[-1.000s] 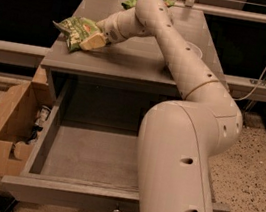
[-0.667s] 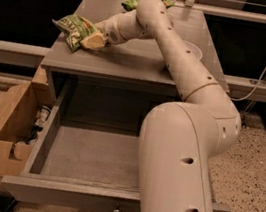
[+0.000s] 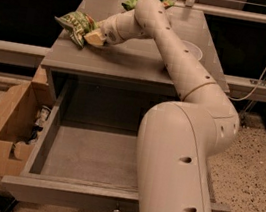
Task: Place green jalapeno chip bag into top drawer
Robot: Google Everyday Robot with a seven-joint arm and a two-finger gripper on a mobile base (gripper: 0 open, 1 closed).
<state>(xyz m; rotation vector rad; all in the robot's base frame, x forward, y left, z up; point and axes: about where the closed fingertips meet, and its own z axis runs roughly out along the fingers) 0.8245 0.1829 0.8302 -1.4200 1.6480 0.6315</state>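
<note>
Claw [image 3: 92,37] half-hidden against green jalapeno chip bag [image 3: 75,20]

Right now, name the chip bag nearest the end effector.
The dull olive bag at the cabinet's left edge, against the end effector; the brighter green bag lies behind the arm.

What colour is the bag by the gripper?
Dull olive-green bag, camera view; gripper at it, countertop left.

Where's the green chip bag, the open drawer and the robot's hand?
green jalapeno chip bag [image 3: 76,21], camera view, crumpled middle.
top drawer [image 3: 92,154], camera view, bare floor.
hand [image 3: 93,37], camera view, tip at the bag.
</note>
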